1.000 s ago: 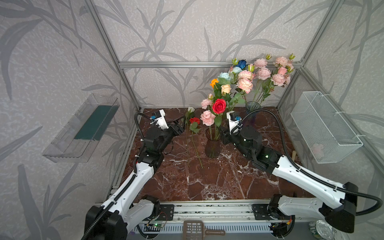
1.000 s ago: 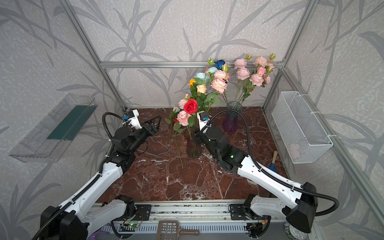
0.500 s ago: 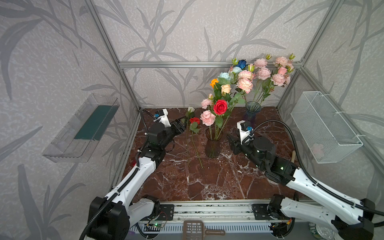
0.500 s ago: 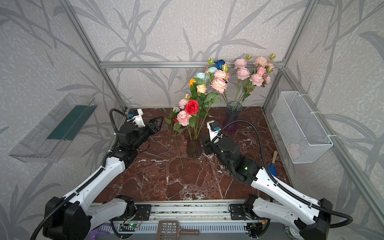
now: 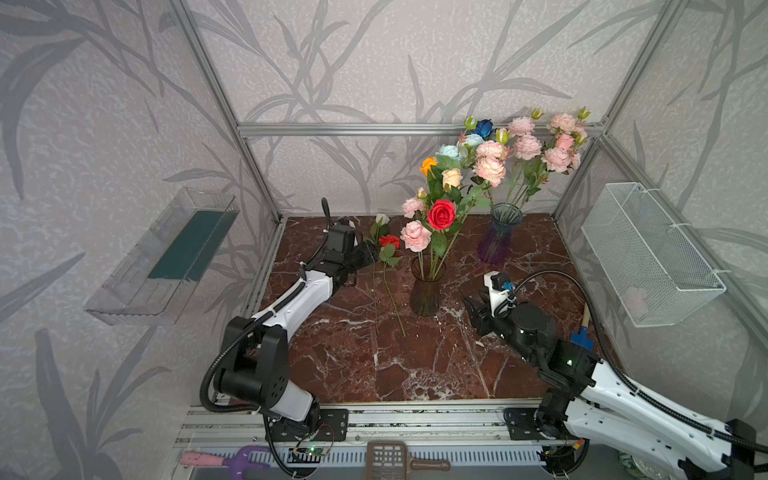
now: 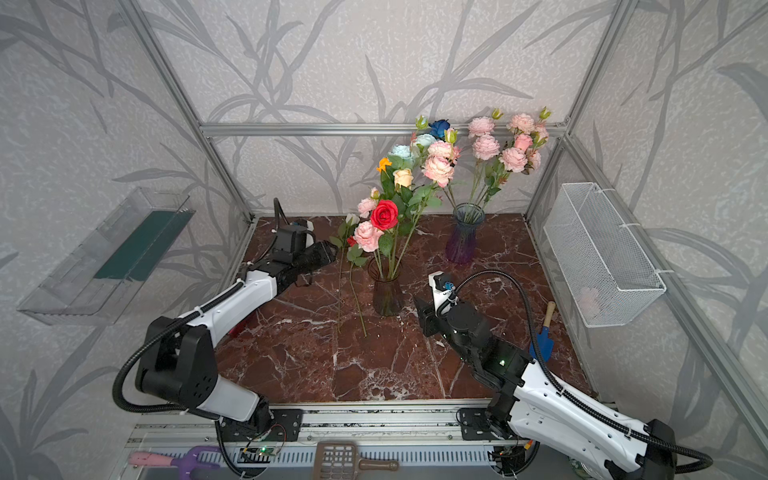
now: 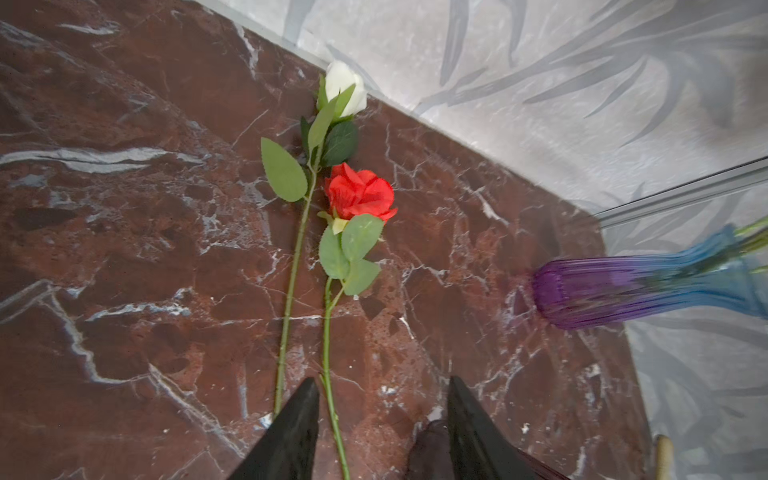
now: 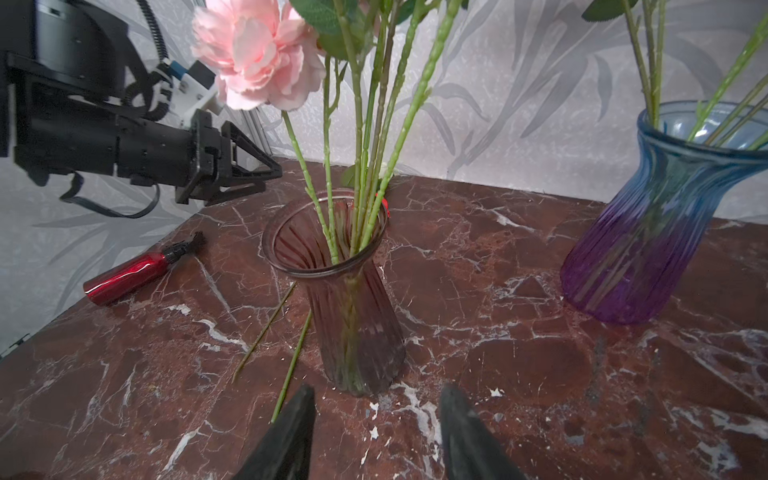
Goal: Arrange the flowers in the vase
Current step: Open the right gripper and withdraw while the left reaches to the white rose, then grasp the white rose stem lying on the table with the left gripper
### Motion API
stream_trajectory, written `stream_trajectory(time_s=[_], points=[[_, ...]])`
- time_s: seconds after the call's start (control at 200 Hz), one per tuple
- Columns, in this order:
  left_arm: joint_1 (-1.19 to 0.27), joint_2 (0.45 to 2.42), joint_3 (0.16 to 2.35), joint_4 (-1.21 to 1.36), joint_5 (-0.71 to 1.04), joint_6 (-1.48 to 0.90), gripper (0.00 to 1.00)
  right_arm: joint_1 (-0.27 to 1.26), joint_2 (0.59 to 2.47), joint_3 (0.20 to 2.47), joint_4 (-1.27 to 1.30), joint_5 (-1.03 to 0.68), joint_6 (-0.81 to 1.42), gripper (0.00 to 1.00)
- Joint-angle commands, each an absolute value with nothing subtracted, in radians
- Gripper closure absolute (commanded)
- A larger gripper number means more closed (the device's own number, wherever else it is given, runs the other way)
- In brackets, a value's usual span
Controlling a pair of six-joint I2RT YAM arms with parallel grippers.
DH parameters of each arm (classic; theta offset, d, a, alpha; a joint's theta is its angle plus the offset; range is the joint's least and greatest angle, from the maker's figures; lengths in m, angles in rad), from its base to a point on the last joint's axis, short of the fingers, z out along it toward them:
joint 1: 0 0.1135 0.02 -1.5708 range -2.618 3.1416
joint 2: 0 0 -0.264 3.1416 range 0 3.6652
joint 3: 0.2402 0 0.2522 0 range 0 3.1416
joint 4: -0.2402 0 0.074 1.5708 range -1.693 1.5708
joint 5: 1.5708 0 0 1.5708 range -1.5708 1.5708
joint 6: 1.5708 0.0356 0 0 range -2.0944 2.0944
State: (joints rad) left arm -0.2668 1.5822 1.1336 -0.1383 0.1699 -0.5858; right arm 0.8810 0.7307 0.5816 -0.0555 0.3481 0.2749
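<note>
The red rose [image 7: 359, 193] lies flat on the marble table [image 7: 124, 249], its stem running alongside that of a white rose [image 7: 343, 85], both just left of the brown vase [image 8: 361, 332] where most of the flowers already stand. A second, blue-and-purple vase [image 8: 636, 257] farther back holds the tall pink ones.

To my eye these loose stems are light and thin, probably springy plastic, with soft cloth heads that would crush if pinched. The bare stretch of stem below the leaves looks like the place to take hold. It is so slender that it could roll or slip between the fingers, and the white rose's stem lies close enough to get caught too.

The left gripper [image 7: 381, 380] reaches at a downward slant over the table from the left wall. Its jaws are apart, with the red rose's stem on the table below them and not pinched. The right gripper [image 8: 376, 388] is held well above the table, to the right of the brown vase, pointed at it, with its jaws apart and nothing in them.
</note>
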Motion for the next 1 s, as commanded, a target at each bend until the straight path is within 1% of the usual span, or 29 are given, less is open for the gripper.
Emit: stream_trajectory(time_s=[0.0, 0.175, 0.265, 0.3, 0.37, 0.495, 0.66, 0.76, 0.885, 0.995], points=[[-0.275, 1.675, 1.265, -0.326, 0.121, -0.485, 0.51, 0.882, 0.689, 0.540, -0.022, 0.324, 0.344, 0.50], [-0.274, 1.889, 1.520, -0.544, 0.023, -0.387, 0.52, 0.882, 0.658, 0.485, -0.003, 0.308, 0.374, 0.50], [-0.275, 2.026, 1.680, -0.692, -0.009, -0.344, 0.59, 0.881, 0.648, 0.479, -0.006, 0.300, 0.374, 0.50], [-0.275, 2.083, 1.751, -0.758, -0.038, -0.334, 0.64, 0.881, 0.643, 0.479, -0.009, 0.293, 0.374, 0.50], [-0.275, 2.164, 1.842, -0.827, -0.080, -0.318, 0.68, 0.879, 0.635, 0.476, -0.020, 0.282, 0.381, 0.50], [-0.275, 2.225, 1.874, -0.821, -0.055, -0.286, 0.68, 0.879, 0.606, 0.455, -0.036, 0.277, 0.398, 0.50], [-0.273, 2.252, 1.870, -0.767, 0.047, -0.264, 0.68, 0.879, 0.571, 0.435, -0.060, 0.285, 0.408, 0.50], [-0.275, 2.275, 1.874, -0.752, 0.065, -0.275, 0.68, 0.879, 0.562, 0.434, -0.072, 0.288, 0.407, 0.50], [-0.275, 2.306, 1.891, -0.757, 0.056, -0.284, 0.68, 0.879, 0.556, 0.434, -0.080, 0.290, 0.407, 0.50], [-0.275, 2.338, 1.919, -0.790, -0.009, -0.290, 0.69, 0.877, 0.555, 0.433, -0.086, 0.289, 0.407, 0.50]])
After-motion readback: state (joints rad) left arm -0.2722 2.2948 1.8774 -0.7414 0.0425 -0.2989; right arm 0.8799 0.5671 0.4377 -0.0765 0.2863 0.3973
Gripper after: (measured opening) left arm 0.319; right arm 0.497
